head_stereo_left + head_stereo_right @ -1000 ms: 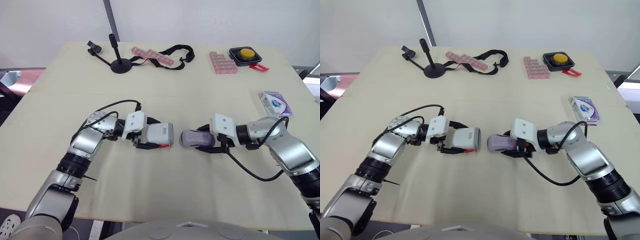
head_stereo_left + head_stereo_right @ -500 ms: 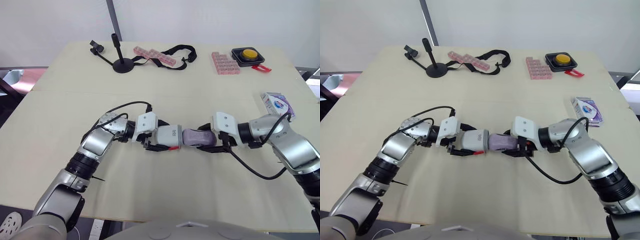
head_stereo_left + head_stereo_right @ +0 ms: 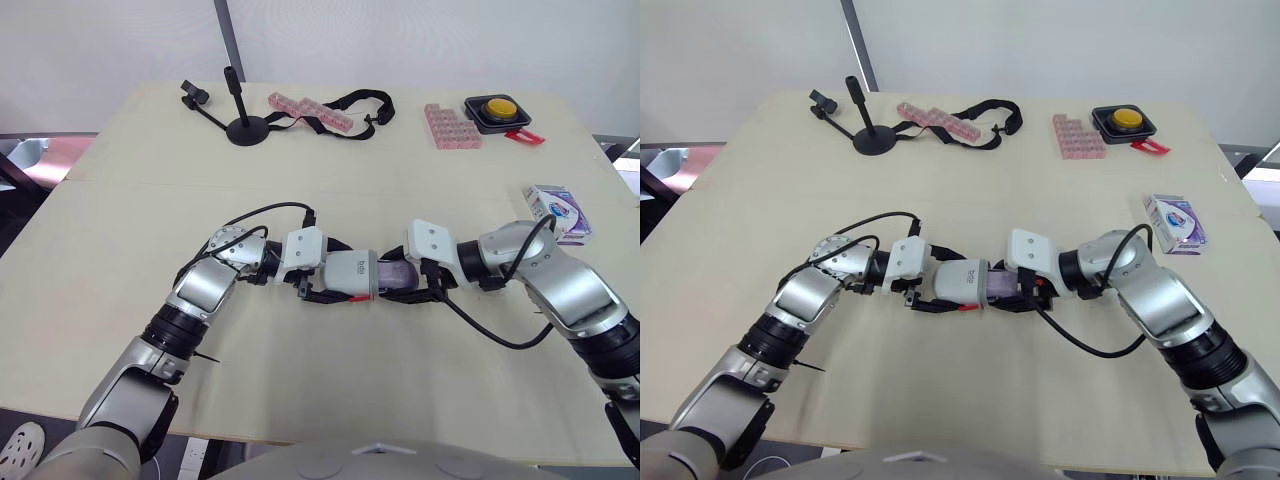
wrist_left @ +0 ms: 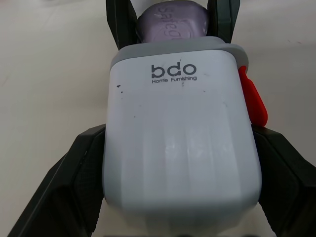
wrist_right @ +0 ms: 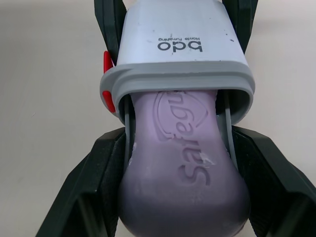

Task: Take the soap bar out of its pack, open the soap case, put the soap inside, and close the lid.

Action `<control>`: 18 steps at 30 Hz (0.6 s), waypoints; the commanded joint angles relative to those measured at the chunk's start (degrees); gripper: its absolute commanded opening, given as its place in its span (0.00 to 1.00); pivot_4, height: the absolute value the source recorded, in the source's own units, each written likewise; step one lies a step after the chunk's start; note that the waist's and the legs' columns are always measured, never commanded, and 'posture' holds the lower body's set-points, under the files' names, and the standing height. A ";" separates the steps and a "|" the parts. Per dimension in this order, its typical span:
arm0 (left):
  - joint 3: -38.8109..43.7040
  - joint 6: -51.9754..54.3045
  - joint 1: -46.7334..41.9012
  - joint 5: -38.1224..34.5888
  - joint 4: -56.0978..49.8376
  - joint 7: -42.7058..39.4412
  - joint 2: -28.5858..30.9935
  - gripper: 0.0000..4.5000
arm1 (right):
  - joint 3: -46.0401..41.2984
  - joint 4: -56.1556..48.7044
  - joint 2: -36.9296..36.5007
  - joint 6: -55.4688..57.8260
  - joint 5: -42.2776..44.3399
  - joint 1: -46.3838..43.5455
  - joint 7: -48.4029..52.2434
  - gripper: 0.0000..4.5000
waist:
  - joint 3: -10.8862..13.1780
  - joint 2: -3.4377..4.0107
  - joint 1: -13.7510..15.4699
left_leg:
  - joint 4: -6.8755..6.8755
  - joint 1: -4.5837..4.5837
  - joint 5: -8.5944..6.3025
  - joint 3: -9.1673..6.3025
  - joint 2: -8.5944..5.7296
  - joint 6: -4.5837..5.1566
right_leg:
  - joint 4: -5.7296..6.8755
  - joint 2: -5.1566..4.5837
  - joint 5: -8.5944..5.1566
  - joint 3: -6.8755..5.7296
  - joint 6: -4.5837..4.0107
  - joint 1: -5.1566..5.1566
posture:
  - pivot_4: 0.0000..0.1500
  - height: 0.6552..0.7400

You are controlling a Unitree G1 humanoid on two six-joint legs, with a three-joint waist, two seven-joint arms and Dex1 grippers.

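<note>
- Soap case [image 3: 348, 275]: white body, grey rim, black "bdo" lettering, red tab on one side.
- Soap bar [image 5: 185, 168]: lilac, with embossed lettering.
- Left gripper [image 3: 352, 283] and right gripper [image 3: 392, 284]: black fingers.
- Soap pack [image 3: 556, 208], well right of the soap case: white and purple.
- Table [image 3: 330, 380]: pale cream.
- Button [image 3: 497, 105], far beyond the soap case: yellow on a black base.

soap case [image 3: 348, 277]: centre of table [image 3: 300, 180], left of soap bar
soap bar [image 3: 397, 273]: partly inside the case's open end
soap pack [image 3: 557, 210]: right table edge, well apart
stand [image 3: 243, 128]: far edge, left
</note>
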 commanded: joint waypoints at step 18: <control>0.56 -2.70 -0.75 1.11 0.87 2.29 -0.98 0.77 | -10.25 -3.29 -4.03 3.04 6.78 3.17 0.24 0.99 | 0.00 0.00 1.49 | 0.05 -0.06 0.00 0.00 -0.02 0.00 | 0.00 0.00 0.00 0.04 0.00 0.00 | 1.00 0.64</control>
